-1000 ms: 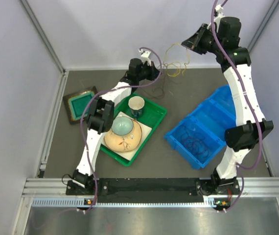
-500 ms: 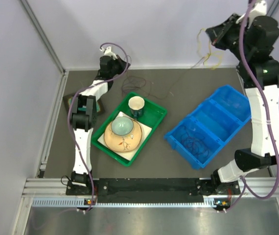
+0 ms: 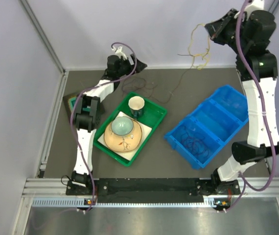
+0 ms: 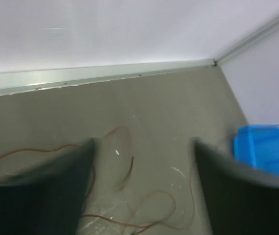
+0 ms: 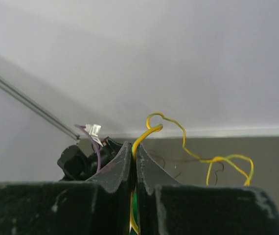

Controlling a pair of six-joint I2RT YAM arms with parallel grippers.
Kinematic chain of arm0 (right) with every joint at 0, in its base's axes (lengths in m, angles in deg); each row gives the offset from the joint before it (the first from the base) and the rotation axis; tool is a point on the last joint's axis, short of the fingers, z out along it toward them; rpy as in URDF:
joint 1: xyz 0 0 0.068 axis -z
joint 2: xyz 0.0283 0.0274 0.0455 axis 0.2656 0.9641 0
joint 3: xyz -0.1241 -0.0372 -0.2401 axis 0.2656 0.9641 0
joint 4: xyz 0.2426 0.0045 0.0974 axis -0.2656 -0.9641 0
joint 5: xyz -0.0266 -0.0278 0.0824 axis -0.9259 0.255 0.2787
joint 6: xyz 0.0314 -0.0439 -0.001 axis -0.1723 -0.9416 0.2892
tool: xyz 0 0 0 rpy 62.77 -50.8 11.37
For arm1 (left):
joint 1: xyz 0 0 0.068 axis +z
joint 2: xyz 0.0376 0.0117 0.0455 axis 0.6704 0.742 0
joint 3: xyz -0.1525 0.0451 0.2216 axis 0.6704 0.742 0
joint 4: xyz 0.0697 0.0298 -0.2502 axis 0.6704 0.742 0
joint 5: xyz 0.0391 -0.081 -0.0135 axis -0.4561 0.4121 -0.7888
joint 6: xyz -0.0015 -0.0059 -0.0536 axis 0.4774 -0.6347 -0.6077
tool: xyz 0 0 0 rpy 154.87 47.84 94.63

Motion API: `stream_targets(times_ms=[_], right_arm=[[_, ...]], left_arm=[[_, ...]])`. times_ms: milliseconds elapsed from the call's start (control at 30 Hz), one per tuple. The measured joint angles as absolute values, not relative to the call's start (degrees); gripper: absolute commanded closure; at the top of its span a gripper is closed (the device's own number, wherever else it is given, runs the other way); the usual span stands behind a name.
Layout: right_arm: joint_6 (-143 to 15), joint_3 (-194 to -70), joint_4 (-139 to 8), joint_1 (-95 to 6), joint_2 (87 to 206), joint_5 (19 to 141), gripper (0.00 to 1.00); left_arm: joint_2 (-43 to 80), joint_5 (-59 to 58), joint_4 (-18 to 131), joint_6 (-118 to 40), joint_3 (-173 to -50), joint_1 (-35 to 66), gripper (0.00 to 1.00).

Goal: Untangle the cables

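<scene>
Cables (image 3: 198, 49) show in three spots on my feeds. A yellow cable (image 5: 148, 130) is pinched between the fully closed fingers of the right hand (image 5: 134, 148), which I see raised high against the back wall; its pale loops dangle free in the air below that hand in the overhead view. A thin brown cable (image 4: 131, 161) lies in loose curves on the dark desk (image 3: 178, 105) near its back edge, just beyond the green tray (image 3: 157, 121). The left hand (image 4: 144, 147) sits low over that brown cable with its fingers spread well apart and nothing between them; I can see the cable on the desk through the gap. More dark cables (image 3: 197, 144) lie coiled in the nearest compartment of the blue bin (image 3: 227, 98). Inside the tray stand a cup (image 3: 136, 104) and a bowl (image 3: 121, 126) on a tan plate (image 3: 127, 143).
</scene>
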State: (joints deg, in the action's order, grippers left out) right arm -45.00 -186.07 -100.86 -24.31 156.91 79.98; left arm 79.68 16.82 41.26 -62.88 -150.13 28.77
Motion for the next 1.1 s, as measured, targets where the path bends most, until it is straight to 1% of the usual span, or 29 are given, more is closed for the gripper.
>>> stream_targets(times_ms=[100, 167, 333, 500, 667, 867, 1100], right_arm=[[-43.9, -186.3, -101.4, -24.3, 159.9, 81.8, 1.00], [-43.3, -186.3, -101.8, -24.3, 161.6, 83.0, 1.00], [-42.0, -186.4, -102.2, -24.3, 162.5, 84.6, 1.00], [-40.9, -186.4, -101.3, -24.3, 162.3, 86.7, 1.00], [-39.8, -186.4, -101.1, -24.3, 162.3, 89.3, 1.00], [-38.4, -186.4, -100.2, -24.3, 162.3, 92.2, 1.00], [-37.7, -186.3, -100.0, -24.4, 162.3, 94.0, 1.00]], left_arm=[[79.5, 20.6, 38.9, -63.6, -149.5, 28.4, 0.01], [79.0, 23.6, 34.9, -63.0, -146.3, 28.1, 0.01], [78.9, 30.4, 31.0, -60.4, -143.4, 26.2, 0.02], [78.9, 32.2, 25.7, -56.6, -143.3, 21.7, 0.02], [78.9, 28.0, 25.0, -47.3, -143.1, 16.0, 0.01], [78.9, 21.6, 16.7, -37.0, -139.0, 9.3, 0.02], [79.0, 13.3, 11.1, -29.5, -138.6, 6.0, 0.02]])
